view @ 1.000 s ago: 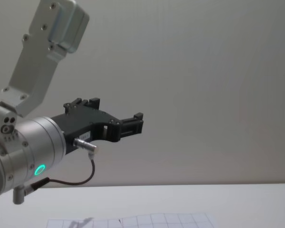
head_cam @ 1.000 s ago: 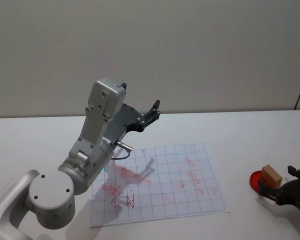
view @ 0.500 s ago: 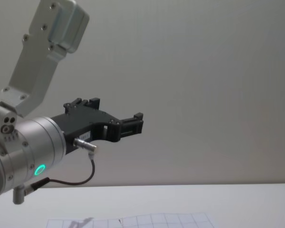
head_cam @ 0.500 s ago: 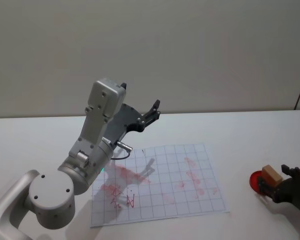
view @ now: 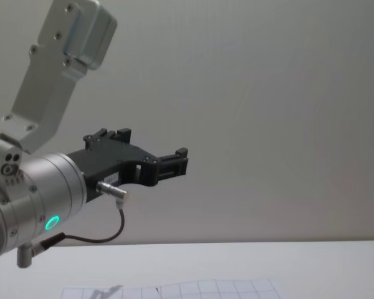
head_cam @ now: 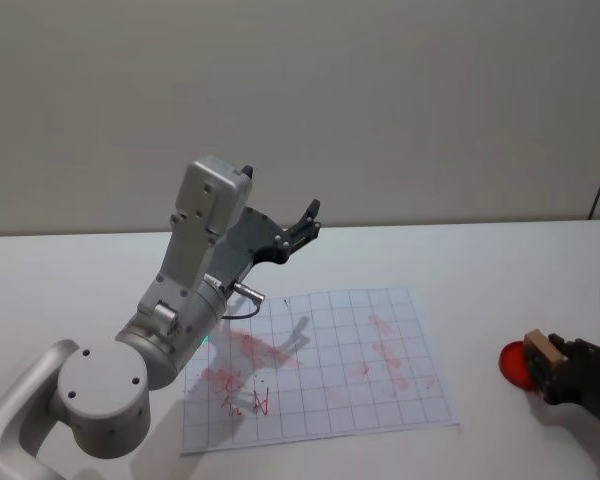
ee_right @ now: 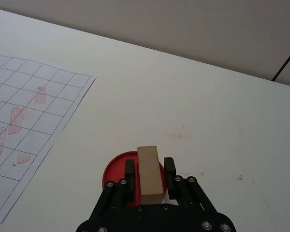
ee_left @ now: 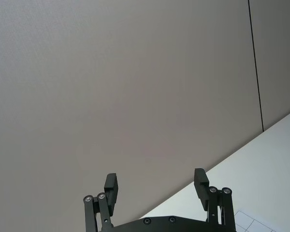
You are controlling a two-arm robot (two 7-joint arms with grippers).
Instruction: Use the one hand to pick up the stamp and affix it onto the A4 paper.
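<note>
The stamp [ee_right: 149,173], a pale wooden block, stands upright on a round red ink pad [ee_right: 115,173] on the white table, to the right of the A4 paper [ee_right: 34,116]. My right gripper [ee_right: 150,166] has a black finger closing in on each side of the block. In the head view the stamp [head_cam: 542,349] and right gripper [head_cam: 558,372] sit near the right edge, with the gridded paper [head_cam: 330,345] at centre, smeared with red marks. My left gripper [head_cam: 306,221] hangs open in the air above the paper's far left corner, holding nothing.
The left arm's silver-grey body [head_cam: 195,270] rises over the paper's left part. The red pad [head_cam: 515,363] lies just right of the paper. A plain wall stands behind the table. In the chest view the left gripper [view: 174,163] points right, above the paper's edge [view: 174,291].
My right gripper has slid in over the red pad and its fingers are closing in on the stamp's sides. The left arm has not moved.
</note>
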